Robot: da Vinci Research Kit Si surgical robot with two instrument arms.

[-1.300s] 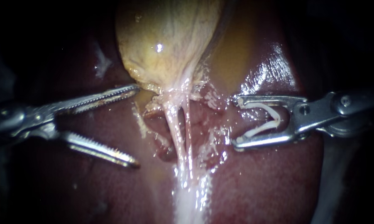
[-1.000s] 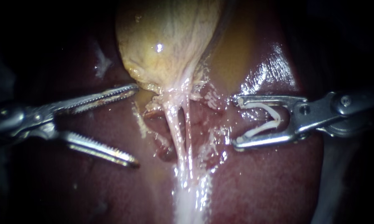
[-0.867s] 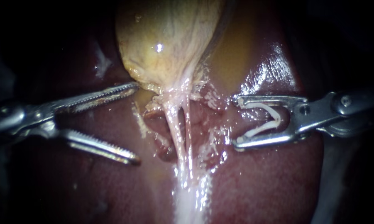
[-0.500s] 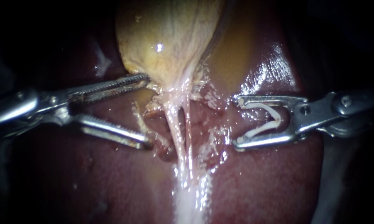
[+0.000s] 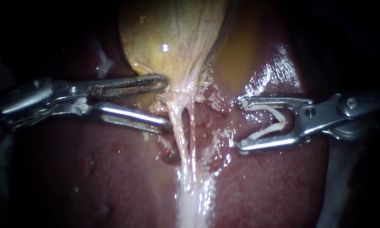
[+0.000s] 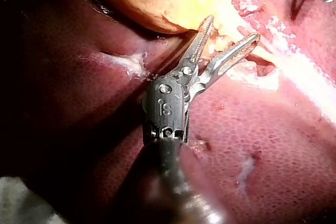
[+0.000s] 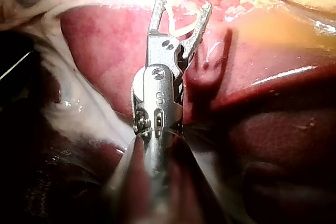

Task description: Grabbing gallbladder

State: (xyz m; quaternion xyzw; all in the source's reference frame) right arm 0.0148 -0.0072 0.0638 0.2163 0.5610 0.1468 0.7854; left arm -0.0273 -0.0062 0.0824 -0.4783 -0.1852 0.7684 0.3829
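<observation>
My left instrument [image 5: 166, 102], jaws open, is nearer the gallbladder [image 5: 173, 38], whose twelve-to-six neck lies at its one o'clock, while my right instrument [image 5: 239, 124] grips a clip [image 5: 280, 118]

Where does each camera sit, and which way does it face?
Endoscope view: close over the tissue, facing gallbladder and liver; left instrument and right instrument enter from either side.
Left wrist view: on the left arm, along its shaft to open jaws.
Right wrist view: on the right arm, along its shaft to the clip.
Endoscope and left wrist views share the gallbladder.
</observation>
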